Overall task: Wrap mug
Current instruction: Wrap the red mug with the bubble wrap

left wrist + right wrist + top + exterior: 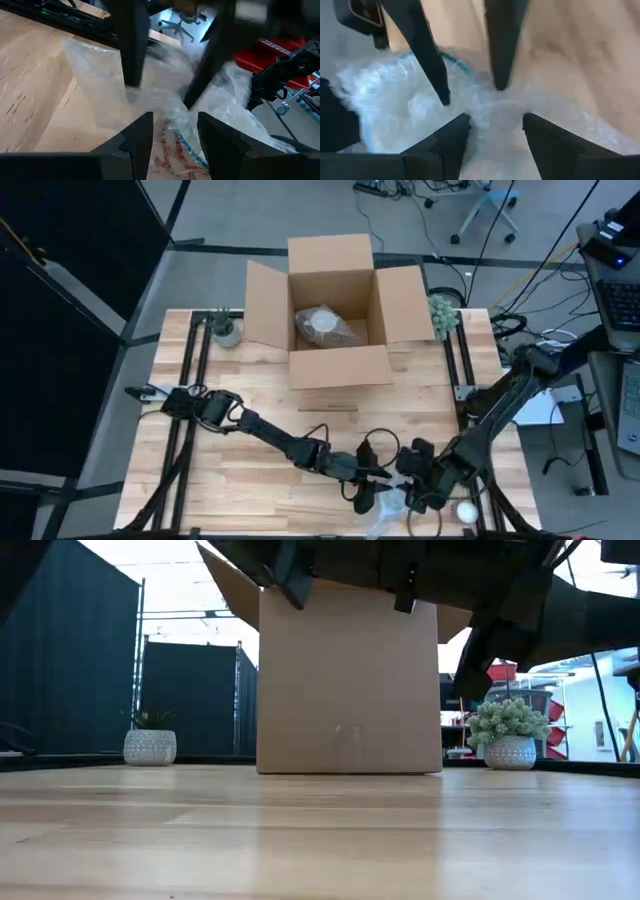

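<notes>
Clear bubble wrap (392, 506) lies crumpled at the table's (250, 390) near edge, between the two grippers. In the left wrist view the wrap (165, 95) covers the wood ahead of the fingers, and something with red and blue markings shows through it just in front of them; whether that is the mug cannot be told from these views. No mug is plainly visible anywhere.

The left gripper (372, 480) reaches across the table from the left and sits at the wrap. Its fingers (135, 145) stand apart, with wrap between them; nothing is clamped. The right gripper (415, 492) comes in from the right and meets the wrap from the other side. Its fingers (445, 145) are likewise spread, with wrap (405, 105) beneath and between them. Each wrist view also shows the other arm's two dark fingers pressing down into the wrap.

An open cardboard box (335, 315) stands at the far middle of the table, flaps out, with a wrapped bundle (325, 325) inside. A small potted plant (226, 328) stands at the box's left and another plant (443, 313) at its right. A white ball (466, 511) lies near the right gripper at the table's near right corner.
</notes>
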### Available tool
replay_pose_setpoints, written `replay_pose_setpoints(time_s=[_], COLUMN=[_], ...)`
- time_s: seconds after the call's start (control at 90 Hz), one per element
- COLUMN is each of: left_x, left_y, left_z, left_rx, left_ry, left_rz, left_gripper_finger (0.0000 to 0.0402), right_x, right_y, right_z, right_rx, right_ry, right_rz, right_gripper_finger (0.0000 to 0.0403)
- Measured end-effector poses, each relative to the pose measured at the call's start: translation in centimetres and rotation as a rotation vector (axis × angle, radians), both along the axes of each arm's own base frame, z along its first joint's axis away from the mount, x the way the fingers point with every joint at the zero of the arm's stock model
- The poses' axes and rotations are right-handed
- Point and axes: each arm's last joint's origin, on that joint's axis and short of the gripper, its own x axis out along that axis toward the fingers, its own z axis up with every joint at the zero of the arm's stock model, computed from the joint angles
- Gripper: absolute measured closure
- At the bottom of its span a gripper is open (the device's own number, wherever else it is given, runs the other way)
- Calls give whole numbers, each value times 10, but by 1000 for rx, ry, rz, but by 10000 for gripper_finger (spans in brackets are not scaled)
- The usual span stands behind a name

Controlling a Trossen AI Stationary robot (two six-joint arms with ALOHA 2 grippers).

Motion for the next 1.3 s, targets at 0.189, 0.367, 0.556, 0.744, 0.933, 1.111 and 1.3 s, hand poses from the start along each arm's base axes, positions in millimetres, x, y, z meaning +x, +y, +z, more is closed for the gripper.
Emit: replay_pose_setpoints(time_s=[0.189,0.367,0.556,0.744,0.933,1.111,1.3], left_x=[0,0,-7,-13,-12,-9,-8], left_y=[1,1,1,-11,-20,-21,-18], left_z=[0,6,32,49,33,17,6], left_rx=[-2,-13,-36,-10,-16,57,77], left_ry=[0,-2,12,-47,-42,-50,-24], left_rz=[-3,-27,-86,-120,-76,-21,-2], left_gripper_finger=[261,261,261,261,261,261,261], right_x=[17,22,20,21,22,21,16], right_y=[4,2,0,1,0,0,-6], right_z=[-32,-37,-33,-33,-33,-32,-12], right_rx=[-39,-40,-34,-39,-52,-52,10], right_ry=[73,79,73,66,43,32,-3], right_rz=[-46,-58,-56,-38,-44,-48,-44], right_gripper_finger=[220,220,220,220,220,220,220])
